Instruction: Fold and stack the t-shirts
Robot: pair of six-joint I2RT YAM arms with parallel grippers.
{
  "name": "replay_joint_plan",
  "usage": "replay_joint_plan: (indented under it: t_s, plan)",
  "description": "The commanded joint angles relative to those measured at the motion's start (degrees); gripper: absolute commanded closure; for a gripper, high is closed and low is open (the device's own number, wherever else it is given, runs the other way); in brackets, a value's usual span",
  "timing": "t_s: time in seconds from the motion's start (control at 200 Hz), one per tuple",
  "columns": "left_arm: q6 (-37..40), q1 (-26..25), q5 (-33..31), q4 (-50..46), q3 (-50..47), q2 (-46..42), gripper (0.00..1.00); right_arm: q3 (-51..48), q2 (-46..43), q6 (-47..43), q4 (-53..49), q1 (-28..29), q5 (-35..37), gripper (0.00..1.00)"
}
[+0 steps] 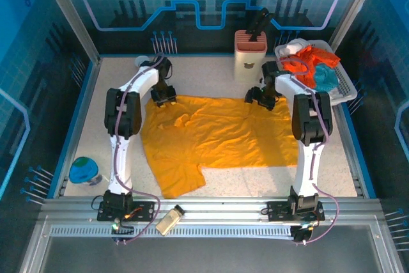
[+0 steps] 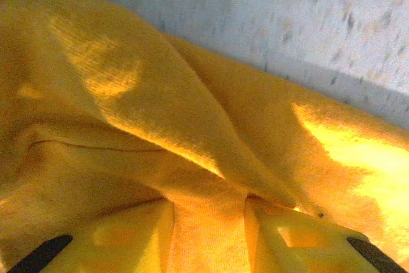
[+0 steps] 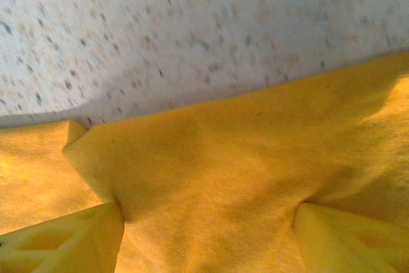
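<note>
From above, the golden-yellow t-shirt (image 1: 217,135) lies spread across the middle of the surface (image 1: 268,180), one sleeve trailing toward the lower left. The orange-red t-shirt (image 1: 305,62) and teal t-shirt (image 1: 326,80) sit in the basket (image 1: 348,89) at upper right. The left end effector (image 1: 165,99) and right end effector (image 1: 262,99) rest on the shirt's far edge, their jaws too small here to read. In the left wrist view the fingers (image 2: 137,238) stand part open, with ungripped cloth between them. There is no hold yet, so a lift could let the hem slip out. In the right wrist view the fingers (image 3: 70,244) stand wide apart, open, astride the flat hem with nothing pinched. Closing there might catch one layer only and skew the fold. The bottom of both wrist frames cuts off the rear of the fingers.
</note>
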Motion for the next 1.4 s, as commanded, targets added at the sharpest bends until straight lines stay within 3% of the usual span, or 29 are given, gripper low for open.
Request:
replay_joint_plan:
  t_s: [0.0, 0.17, 0.415, 0.61, 0.72, 0.875, 1.156, 1.391]
  plan:
    - [2.6, 2.2, 0.5, -3.8, 4.5, 3.8, 0.61, 3.0, 2.9, 0.0, -3.1, 1.0, 0.4, 0.27]
    - [4.1, 3.0, -1.0, -4.4, 4.0, -0.5, 0.56, -1.3, -3.6, -1.2, 1.8, 1.0, 0.7, 0.22]
    - [3.1, 0.4, -1.2, -1.1, -14.3, -21.4, 0.5, -15.3, -21.2, -2.0, 6.4, 0.9, -0.7, 0.0]
    - [-1.7, -1.9, 3.5, 5.3, -38.5, -39.5, 0.49, -26.4, -33.0, 0.1, 1.9, -0.7, 1.0, 0.0]
    - [-6.8, -2.6, 6.6, 9.0, -52.3, -49.3, 0.49, -35.4, -41.1, 2.0, 3.8, -2.8, 0.7, 0.05]
    - [-14.9, -5.5, 7.3, 8.9, -63.1, -59.1, 0.5, -42.5, -46.8, 5.6, 1.4, -5.6, 1.9, 0.14]
    - [-32.4, -20.8, 7.8, 11.6, -76.4, -67.9, 0.51, -55.0, -52.5, 10.4, 4.4, -14.1, 0.1, 0.19]
    - [-43.3, -32.1, 5.5, 10.0, -80.8, -71.2, 0.51, -55.8, -53.6, 10.6, -0.3, -16.2, 3.9, 0.24]
